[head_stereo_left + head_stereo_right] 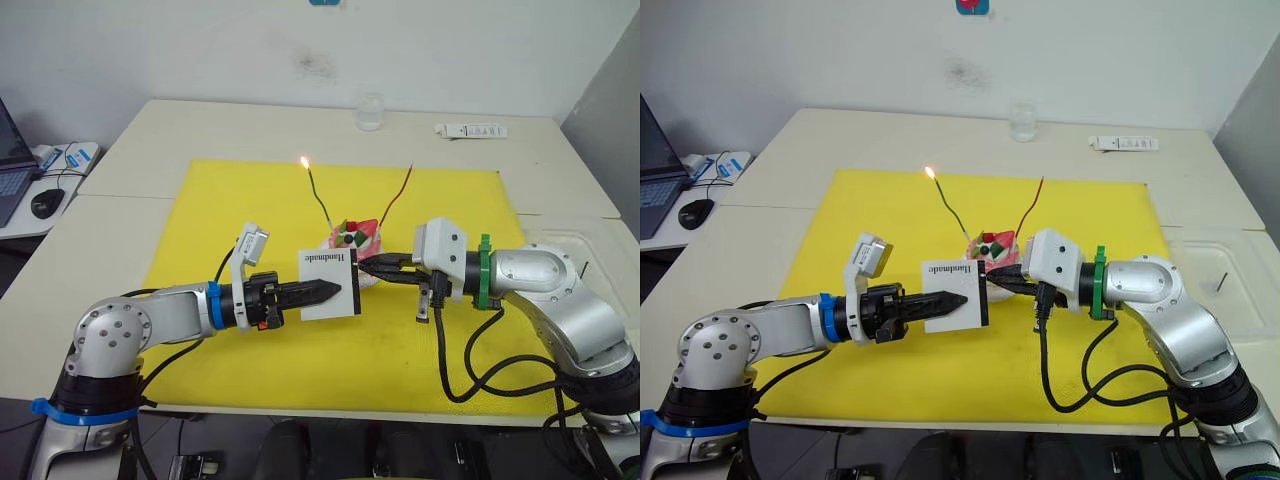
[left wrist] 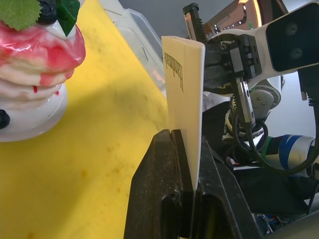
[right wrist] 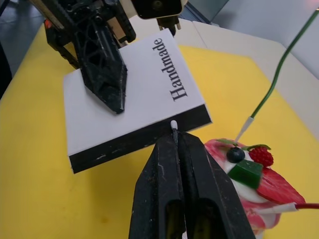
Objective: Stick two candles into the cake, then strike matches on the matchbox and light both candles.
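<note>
Yellow matting [image 1: 250, 200] is covering the middle of a cream table [image 1: 250, 125], and the small pink-and-white cake [image 1: 352, 238], glossy and tiered with berries and green leaves, is sitting near the mat's centre. Two thin wavy candles are standing in the cake: the green candle [image 1: 318, 196] is burning with a small flame at its tip, the dark red candle [image 1: 395, 198] is leaning the other way, unlit. Just in front of the cake, the left gripper [image 1: 338, 289] is clamping its jaws on the flat white matchbox [image 1: 328, 284], which is lettered "Handmade" in black with a black strip along one edge. The right gripper [image 3: 175, 135] is pinching a white-tipped match [image 3: 174, 128] against that strip. Behind the cake, a clear glass [image 1: 370, 112] and a white remote [image 1: 470, 130] are lying on the table
</note>
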Controlling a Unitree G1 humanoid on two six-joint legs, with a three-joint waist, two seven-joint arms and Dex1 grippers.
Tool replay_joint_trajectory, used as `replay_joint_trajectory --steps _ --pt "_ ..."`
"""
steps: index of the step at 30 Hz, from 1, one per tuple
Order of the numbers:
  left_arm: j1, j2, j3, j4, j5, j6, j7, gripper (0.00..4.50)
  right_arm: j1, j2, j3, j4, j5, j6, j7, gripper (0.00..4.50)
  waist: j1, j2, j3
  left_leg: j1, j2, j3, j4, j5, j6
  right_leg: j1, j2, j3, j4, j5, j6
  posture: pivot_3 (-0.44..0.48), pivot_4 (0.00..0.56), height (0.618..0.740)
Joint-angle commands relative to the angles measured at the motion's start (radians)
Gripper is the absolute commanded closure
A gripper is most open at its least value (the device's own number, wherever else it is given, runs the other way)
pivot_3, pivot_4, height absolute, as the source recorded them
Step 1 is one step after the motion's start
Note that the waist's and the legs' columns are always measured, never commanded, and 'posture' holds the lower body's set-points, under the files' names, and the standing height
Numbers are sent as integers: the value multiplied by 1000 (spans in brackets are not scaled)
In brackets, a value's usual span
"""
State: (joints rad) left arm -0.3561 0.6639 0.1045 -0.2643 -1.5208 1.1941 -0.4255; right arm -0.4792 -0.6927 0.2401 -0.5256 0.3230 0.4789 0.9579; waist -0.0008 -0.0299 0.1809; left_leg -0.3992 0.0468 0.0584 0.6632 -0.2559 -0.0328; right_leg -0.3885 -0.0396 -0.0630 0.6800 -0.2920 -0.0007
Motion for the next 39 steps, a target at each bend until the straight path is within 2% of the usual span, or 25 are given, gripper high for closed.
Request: replay_joint_trajectory --steps 1,4,6,12,22,39 --pt "-8 -3 15 -12 -18 -6 -11 4500 44 -117 55 -111 16 -66 178 4483 2 0 0 0 0 0 0 0 0 0 0 0 0 0 0 0 150 740" --pt "-10 2 15 -10 -12 -3 -18 4500 123 -329 6 -159 57 -96 372 4483 12 1 0 -1 -1 0 0 -1 1 0 -1 -1 -2 -1 1 0 150 740" --pt "-10 5 21 -4 -7 -8 -16 4500 111 -355 -71 -112 135 -37 370 4483 9 -1 1 -1 -1 0 1 -2 4 1 -2 -1 -2 -1 1 0 150 740" --pt "5 -2 23 -11 7 -17 -17 4500 -52 -176 -142 65 134 22 163 4483 -5 -1 1 3 2 -1 -1 2 0 1 3 0 1 0 1 0 150 740" --pt "-11 -13 21 -10 3 -15 -9 4500 -80 -70 -54 -11 55 67 28 4483 3 -1 1 0 0 -1 0 5 -2 0 0 0 -1 2 -4 0 150 740" --pt "-3 -15 25 -17 -1 -12 -9 4500 -96 -20 -10 1 -10 46 19 4483 1 -1 1 0 0 -1 -1 4 -1 0 0 -1 0 2 -4 0 150 740"
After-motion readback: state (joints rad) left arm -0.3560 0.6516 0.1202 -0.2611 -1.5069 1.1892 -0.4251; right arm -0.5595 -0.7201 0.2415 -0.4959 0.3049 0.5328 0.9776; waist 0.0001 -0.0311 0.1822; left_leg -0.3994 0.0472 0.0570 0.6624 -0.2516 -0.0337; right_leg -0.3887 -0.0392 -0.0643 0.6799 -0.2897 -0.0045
